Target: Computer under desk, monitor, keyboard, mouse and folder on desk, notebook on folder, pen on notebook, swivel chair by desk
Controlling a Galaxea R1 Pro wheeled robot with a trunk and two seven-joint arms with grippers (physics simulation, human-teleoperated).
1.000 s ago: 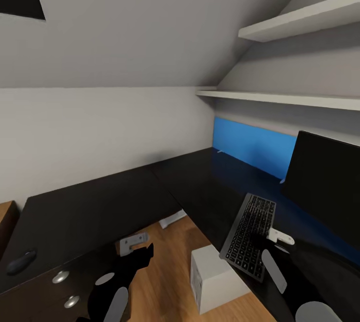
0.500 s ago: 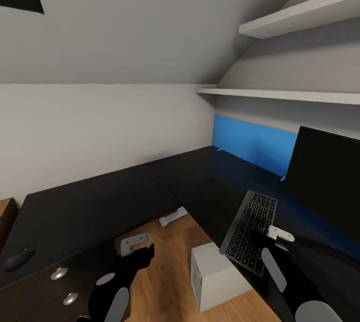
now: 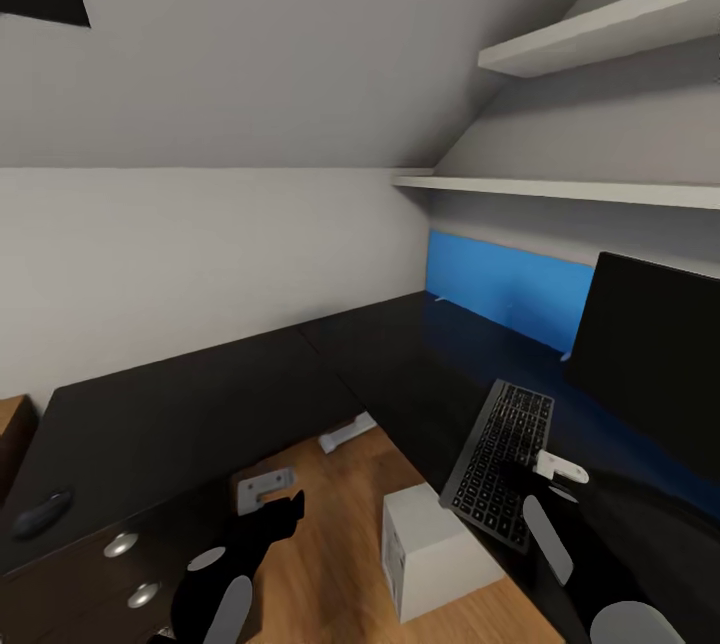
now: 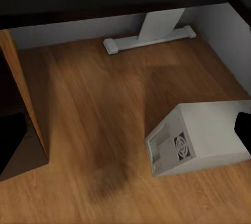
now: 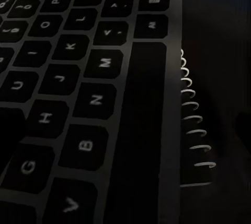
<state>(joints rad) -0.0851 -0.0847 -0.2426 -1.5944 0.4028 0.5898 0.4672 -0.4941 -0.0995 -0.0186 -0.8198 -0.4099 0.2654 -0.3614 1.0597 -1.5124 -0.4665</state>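
Presently: keyboard (image 3: 500,464), right on desk (image 3: 200,414); likely light, stiff, slippery; grip its long edge. Right gripper (image 3: 540,484) atop it, closure indeterminable.

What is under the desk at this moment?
Under the desk, the white computer stands on the wood floor, beside a white desk foot. Further back is hidden by the desktop.

The left arm reaches forward low at the near left, its black tool (image 3: 285,514) pointing far and slightly right above the floor; whether its fingers are apart or closed cannot be told. The right arm stretches forward at the near right, its tool (image 3: 530,479) down at the near end of the keyboard (image 3: 500,464), its grip state equally unclear.
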